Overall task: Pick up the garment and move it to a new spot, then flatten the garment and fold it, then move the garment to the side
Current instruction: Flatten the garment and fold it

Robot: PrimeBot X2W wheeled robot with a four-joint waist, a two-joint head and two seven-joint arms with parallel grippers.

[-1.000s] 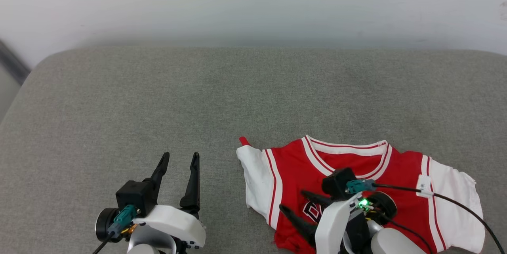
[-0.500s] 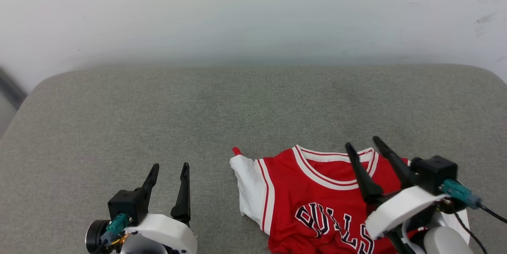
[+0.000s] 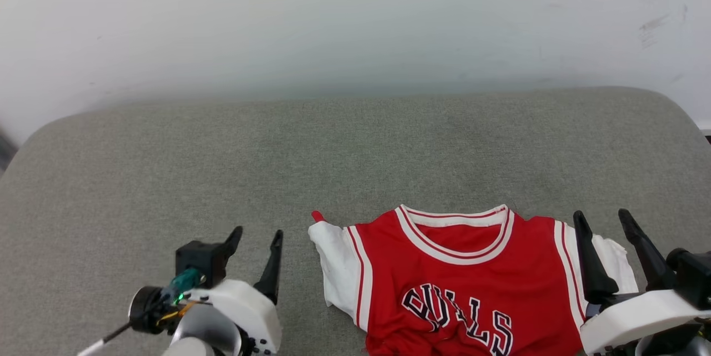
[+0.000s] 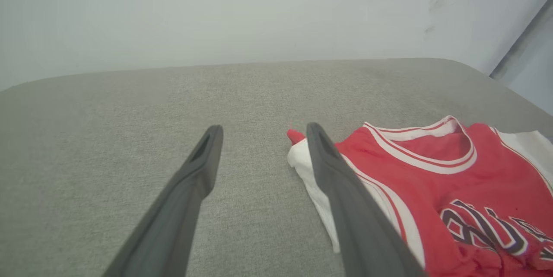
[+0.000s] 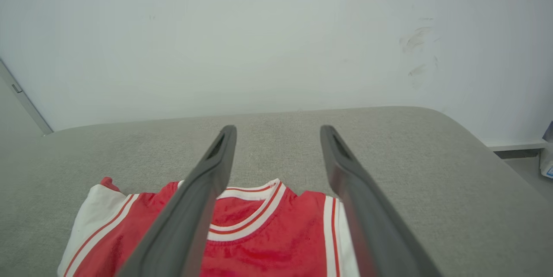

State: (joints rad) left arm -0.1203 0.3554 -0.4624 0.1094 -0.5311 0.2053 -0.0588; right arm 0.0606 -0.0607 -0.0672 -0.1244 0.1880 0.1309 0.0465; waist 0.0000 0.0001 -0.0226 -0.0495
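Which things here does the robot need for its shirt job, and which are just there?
For the job: the garment, red with white sleeves; left gripper, open; right gripper, open.
Just there: grey cushion under it; white wall; dark scuffs on the wall.

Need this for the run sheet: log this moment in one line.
garment: lettering up on grey cushion | left gripper: open, empty, beside garment | right gripper: open, empty, above white sleeve

**Grey padded top, plain white wall**

Big grey fabric-covered surface [image 3: 355, 139] with rounded corners, white wall [image 3: 333, 23] right behind it. A few dark scuff marks [image 5: 415, 39] on the wall toward the upper right. Light's soft and even.
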